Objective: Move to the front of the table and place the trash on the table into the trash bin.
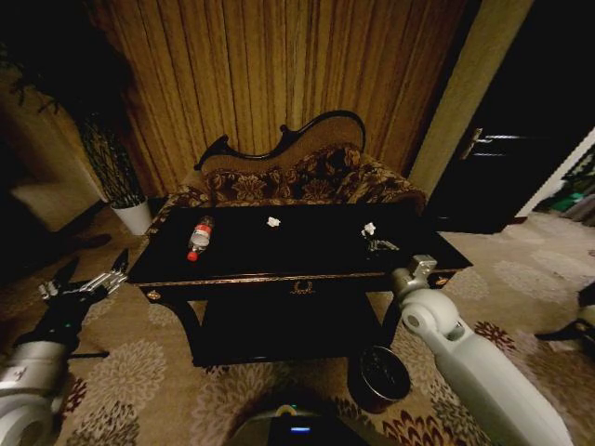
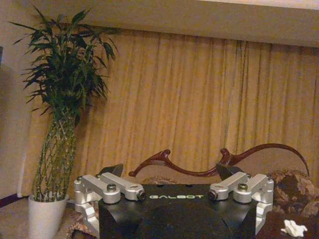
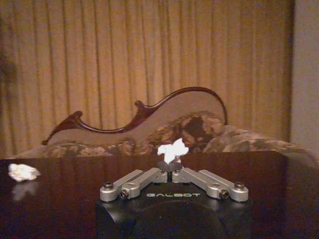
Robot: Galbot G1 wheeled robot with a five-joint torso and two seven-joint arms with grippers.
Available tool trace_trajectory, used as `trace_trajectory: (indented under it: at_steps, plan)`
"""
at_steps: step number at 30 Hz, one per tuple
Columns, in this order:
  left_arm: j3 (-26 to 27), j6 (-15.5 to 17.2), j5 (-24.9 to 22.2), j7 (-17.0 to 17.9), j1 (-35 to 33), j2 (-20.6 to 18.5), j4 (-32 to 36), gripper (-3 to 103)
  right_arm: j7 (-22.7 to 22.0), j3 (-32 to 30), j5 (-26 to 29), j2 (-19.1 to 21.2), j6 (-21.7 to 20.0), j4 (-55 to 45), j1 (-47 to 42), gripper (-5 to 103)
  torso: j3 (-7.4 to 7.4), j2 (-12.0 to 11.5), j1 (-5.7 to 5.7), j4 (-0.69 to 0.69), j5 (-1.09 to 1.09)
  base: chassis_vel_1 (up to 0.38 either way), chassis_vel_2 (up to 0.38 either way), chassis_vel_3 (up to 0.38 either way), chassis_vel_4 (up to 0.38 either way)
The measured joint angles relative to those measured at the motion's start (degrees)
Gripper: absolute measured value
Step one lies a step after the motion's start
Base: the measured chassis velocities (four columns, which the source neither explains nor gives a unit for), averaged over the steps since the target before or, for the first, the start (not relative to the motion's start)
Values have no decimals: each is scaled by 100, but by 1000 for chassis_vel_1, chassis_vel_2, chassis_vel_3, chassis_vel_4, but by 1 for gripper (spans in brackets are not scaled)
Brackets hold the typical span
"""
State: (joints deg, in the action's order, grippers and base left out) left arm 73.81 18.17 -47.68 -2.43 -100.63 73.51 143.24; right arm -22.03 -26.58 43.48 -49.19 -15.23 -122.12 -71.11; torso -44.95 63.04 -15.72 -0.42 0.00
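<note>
POSITION: you are standing before the table | RIGHT: right gripper is pinching a white scrap above the tabletop | LEFT: left gripper is hanging spread, empty, off the table's left end | LEFT TO DO: bottle and second scrap are lying on top; trash bin is waiting on the floor, nothing visibly binned yet

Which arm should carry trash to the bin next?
Right. The right gripper has its jaws shut on a white scrap, and the trash bin sits below that side. The left gripper hovers open off the table's left end.

Glossy black table, clear plastic bottle, crumpled paper scrap
</note>
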Motion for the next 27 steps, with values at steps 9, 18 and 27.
trace_trajectory:
  at_steps: [9,18,27]
  plan:
    - [-8,15,-2,-1,28,-62,0,100,-62,-795,-351,-104,-13,-405,-692,0,0,0,0,0,0,0,0,0,0]
    - [-33,19,0,-9,31,-77,0,100,-74,-1109,-125,-72,-25,-863,-1115,0,0,0,0,0,0,0,0,0,0]
    - [-42,27,2,-19,31,-89,0,100,-120,-1068,-37,-28,-48,-1196,-1423,0,-1,0,-1,0,-1,16,-15,-14,17]
